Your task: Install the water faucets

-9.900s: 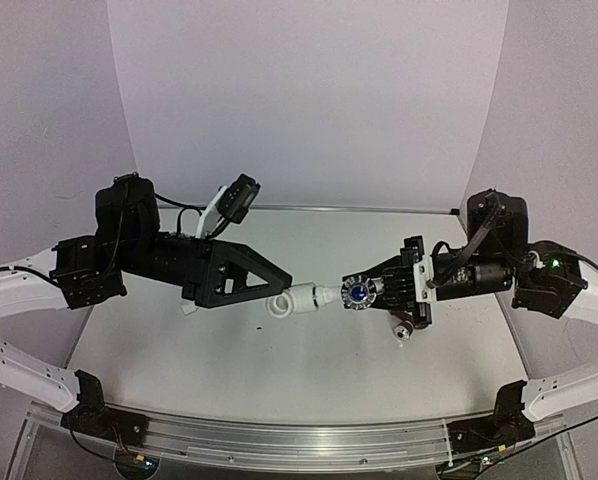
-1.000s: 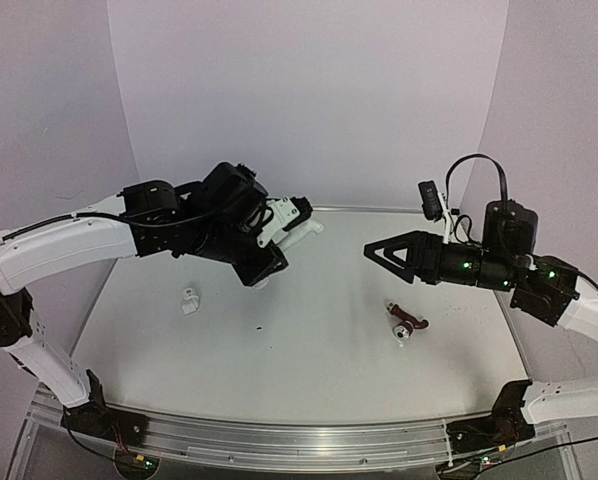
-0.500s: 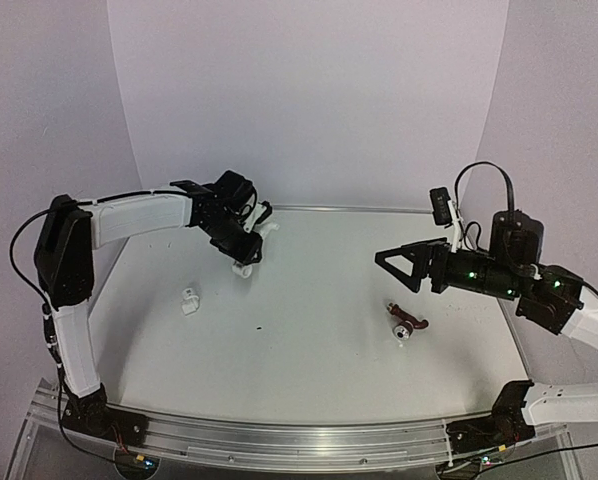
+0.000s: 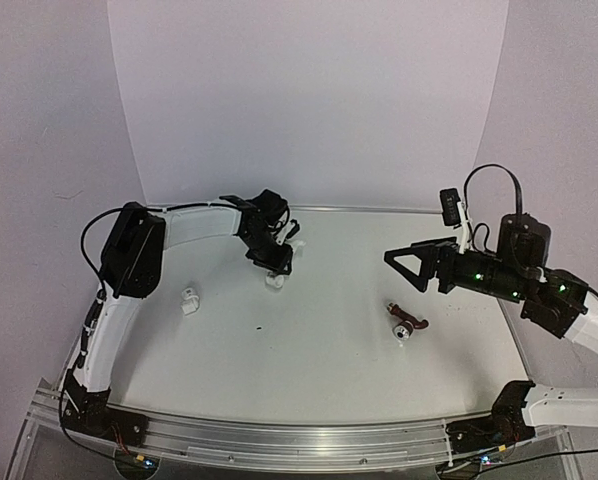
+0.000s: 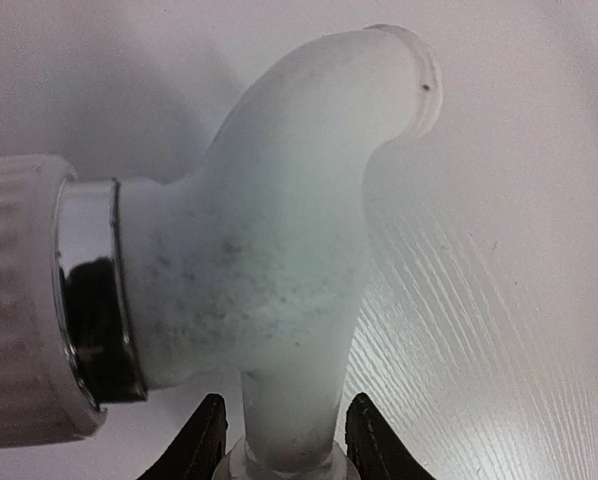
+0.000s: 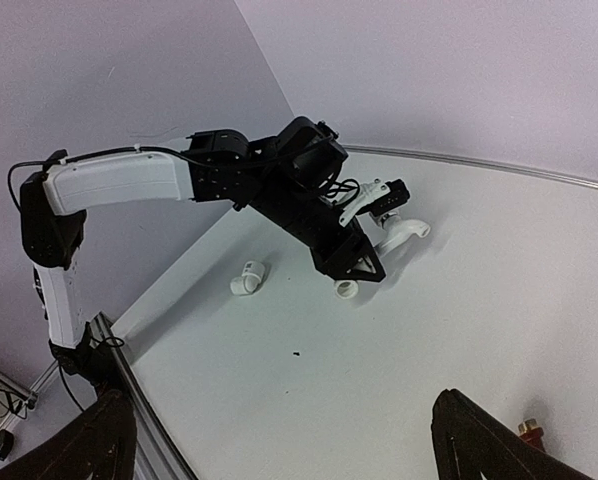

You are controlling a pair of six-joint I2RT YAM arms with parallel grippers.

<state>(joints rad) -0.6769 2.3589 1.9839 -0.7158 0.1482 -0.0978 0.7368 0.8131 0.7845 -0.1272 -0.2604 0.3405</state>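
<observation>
Now pinches one water faucet (image 5: 269, 250) by its stem in the closed left gripper (image 4: 274, 268), low over the far table (image 4: 319, 360); leaves a second faucet (image 4: 406, 326) lying near the wide-open right gripper (image 4: 397, 264). Risks twisting loose on that narrow pinch.

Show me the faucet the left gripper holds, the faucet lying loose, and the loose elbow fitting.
held faucet (image 5: 269, 230): left wrist view, white body.
loose faucet (image 4: 405, 325): top external view, its middle.
elbow fitting (image 4: 189, 300): top external view, its middle.

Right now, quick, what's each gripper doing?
Left gripper: closed on the faucet.
Right gripper: open, empty.
</observation>
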